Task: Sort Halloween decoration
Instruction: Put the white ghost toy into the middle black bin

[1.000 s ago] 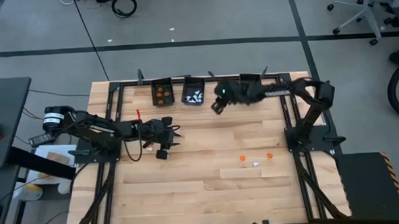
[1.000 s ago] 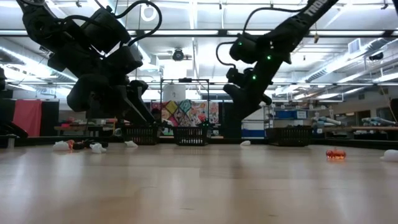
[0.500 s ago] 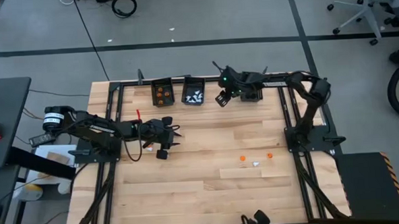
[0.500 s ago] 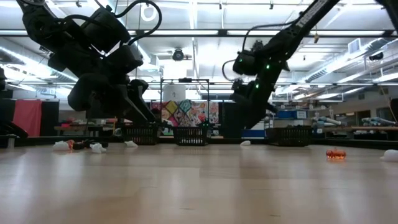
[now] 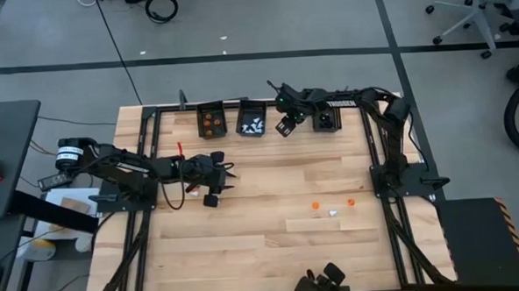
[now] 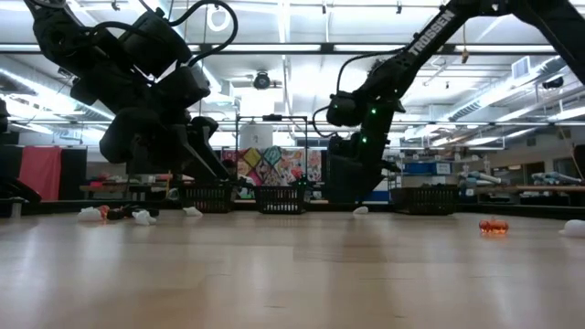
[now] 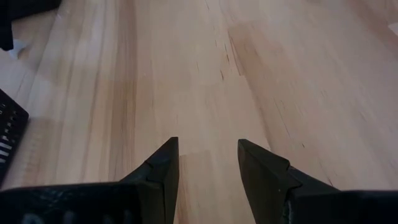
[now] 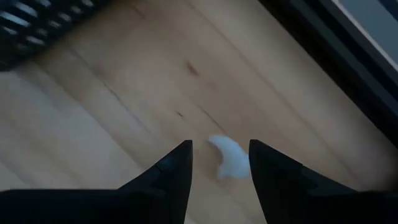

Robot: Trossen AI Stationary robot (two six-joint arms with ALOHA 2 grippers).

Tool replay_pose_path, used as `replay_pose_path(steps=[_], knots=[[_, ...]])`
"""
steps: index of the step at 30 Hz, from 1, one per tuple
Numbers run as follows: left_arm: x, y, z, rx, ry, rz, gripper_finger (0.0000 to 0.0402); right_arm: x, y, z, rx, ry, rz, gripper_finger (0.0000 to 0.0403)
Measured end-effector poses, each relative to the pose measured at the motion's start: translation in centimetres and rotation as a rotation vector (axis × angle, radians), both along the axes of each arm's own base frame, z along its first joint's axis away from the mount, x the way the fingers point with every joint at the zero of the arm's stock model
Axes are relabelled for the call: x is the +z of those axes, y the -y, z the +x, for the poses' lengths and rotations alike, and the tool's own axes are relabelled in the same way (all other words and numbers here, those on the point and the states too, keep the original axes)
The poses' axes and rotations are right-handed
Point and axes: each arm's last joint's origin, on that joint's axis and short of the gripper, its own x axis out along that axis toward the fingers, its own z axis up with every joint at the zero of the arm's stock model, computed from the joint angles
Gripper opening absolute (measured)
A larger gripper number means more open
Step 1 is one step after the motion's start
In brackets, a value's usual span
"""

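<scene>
Right hand (image 8: 217,165), fingers apart, w/ a white trinket (image 8: 229,158) on the bench (image 5: 270,189) between them, near the bins. We'd centre, then close gently. Left hand (image 7: 208,163) open, empty.

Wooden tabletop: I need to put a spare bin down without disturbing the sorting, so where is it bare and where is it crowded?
The wooden tabletop is bare along its near half, below the left gripper and left of the few small orange and white trinkets. The far edge is crowded: three small black rectangular bins and the right gripper, with a small white trinket beneath it.
</scene>
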Motion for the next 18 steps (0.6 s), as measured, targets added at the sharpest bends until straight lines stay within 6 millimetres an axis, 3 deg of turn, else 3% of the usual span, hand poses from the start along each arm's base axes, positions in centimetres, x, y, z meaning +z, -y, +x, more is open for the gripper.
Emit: replay_pose_path(steps=[9,18], knots=[[0.0,0.0,0.0,0.002,-0.006,-0.003,0.0144,-1.3,1.4,-0.9,0.032,0.005,0.084,0.0163],[-0.1,0.0,-0.1,0.000,-0.010,-0.001,0.0144,-1.8,0.4,-0.3,0.129,-0.043,0.094,0.0153]])
